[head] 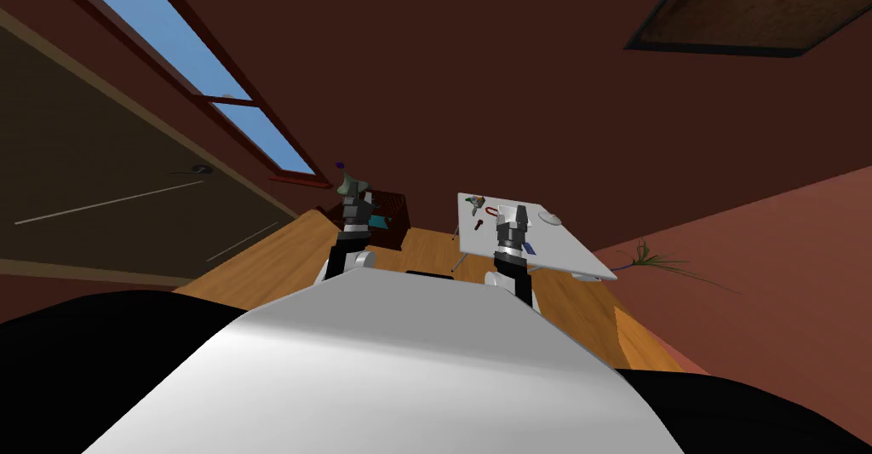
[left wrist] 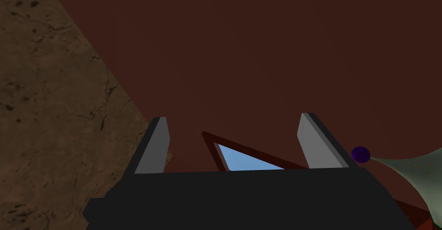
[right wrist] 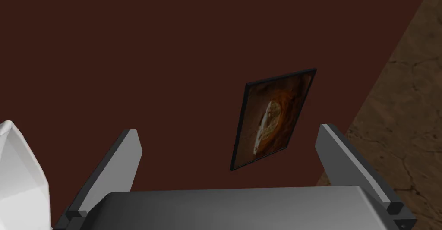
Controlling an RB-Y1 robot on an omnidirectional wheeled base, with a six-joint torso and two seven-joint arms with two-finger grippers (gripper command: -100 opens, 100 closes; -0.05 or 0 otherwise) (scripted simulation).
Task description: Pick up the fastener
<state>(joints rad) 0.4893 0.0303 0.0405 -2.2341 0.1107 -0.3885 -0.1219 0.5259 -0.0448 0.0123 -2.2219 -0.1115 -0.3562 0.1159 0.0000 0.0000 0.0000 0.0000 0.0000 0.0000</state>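
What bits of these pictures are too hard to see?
- Tiny dark red piece on the flat white table, head view: too small to name.
- Table patch behind the right gripper, head view: hidden by it.
- Small blue thing beside that arm: too small to name.

My right gripper (right wrist: 228,130) stands wide open. Its two light grey fingers (right wrist: 122,165) rise from the grey body (right wrist: 233,208), spread well apart, and the gap between them looks straight onto a flat, dark red-brown wall (right wrist: 129,46). A picture (right wrist: 273,118) in a thin dark frame hangs on that wall, slanted as my hand sees it. It shows a pale blotch on orange-brown and sits in line with the gap, nearer one finger. Past that finger the wall meets a mottled, cracked brown surface (right wrist: 410,102).
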